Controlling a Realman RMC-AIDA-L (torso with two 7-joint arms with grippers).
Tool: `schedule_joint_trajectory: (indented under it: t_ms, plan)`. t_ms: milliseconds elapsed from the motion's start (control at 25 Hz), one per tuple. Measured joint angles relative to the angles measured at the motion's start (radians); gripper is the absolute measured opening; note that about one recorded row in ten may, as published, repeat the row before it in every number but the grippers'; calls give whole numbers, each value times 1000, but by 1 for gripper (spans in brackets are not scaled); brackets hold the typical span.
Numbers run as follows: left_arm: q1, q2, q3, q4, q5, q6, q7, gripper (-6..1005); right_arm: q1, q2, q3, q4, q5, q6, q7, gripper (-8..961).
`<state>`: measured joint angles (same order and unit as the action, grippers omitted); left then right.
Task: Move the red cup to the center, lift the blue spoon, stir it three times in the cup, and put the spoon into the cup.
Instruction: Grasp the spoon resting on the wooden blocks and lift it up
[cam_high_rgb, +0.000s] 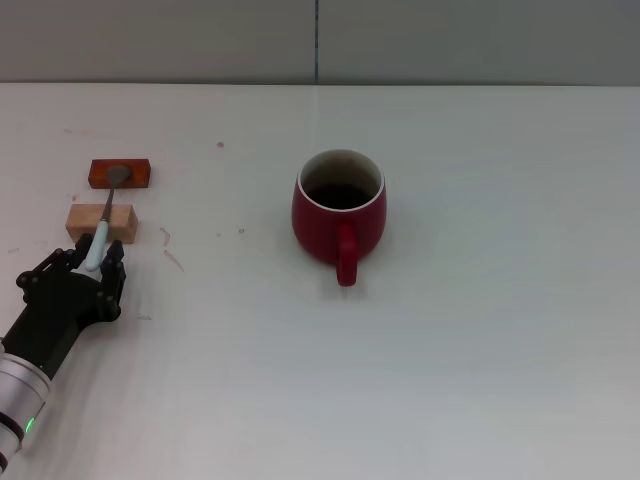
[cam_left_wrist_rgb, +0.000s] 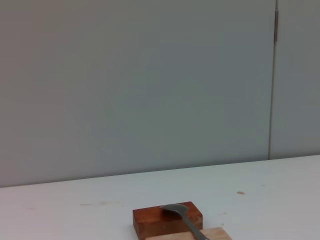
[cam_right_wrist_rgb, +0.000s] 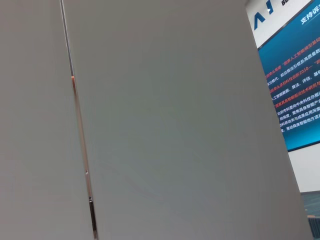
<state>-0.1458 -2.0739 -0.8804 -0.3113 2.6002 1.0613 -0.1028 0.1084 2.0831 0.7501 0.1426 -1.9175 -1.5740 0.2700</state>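
Note:
The red cup (cam_high_rgb: 338, 215) stands upright near the middle of the table, handle toward me, dark inside. The blue spoon (cam_high_rgb: 107, 205) lies at the far left, its grey bowl resting on a red-orange block (cam_high_rgb: 138, 176) and its neck across a wooden block (cam_high_rgb: 85, 222). My left gripper (cam_high_rgb: 92, 256) sits low on the table at the spoon's pale blue handle end, one finger on each side of the handle, apart from it. The left wrist view shows the spoon's bowl and neck (cam_left_wrist_rgb: 176, 210) on the red-orange block (cam_left_wrist_rgb: 150, 222). The right gripper is out of view.
The white table (cam_high_rgb: 480, 340) runs to a grey wall at the back. The wooden block's edge shows in the left wrist view (cam_left_wrist_rgb: 220, 234). A few small marks dot the table near the blocks. The right wrist view shows only wall panels and a blue sign.

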Motion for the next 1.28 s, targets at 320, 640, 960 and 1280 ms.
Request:
schedule_joint_trajectory:
  t_ms: [320,640,960,1280]
  plan:
    - [7,0,-4,-11,-2,14,4,256,1,0,0,0,0,-1,0,754]
    - [6,5,2,-35,6,31,14,175,-1,0,0,0,0,-1,0,754]
    - [22,96,-9,-265,70,-67,27,175,-3,0,0,1,0,-7,3,754]
    - [99,201,-133,-688,169,-501,72,174,-6,-1,0,2,2,-16,15,754]
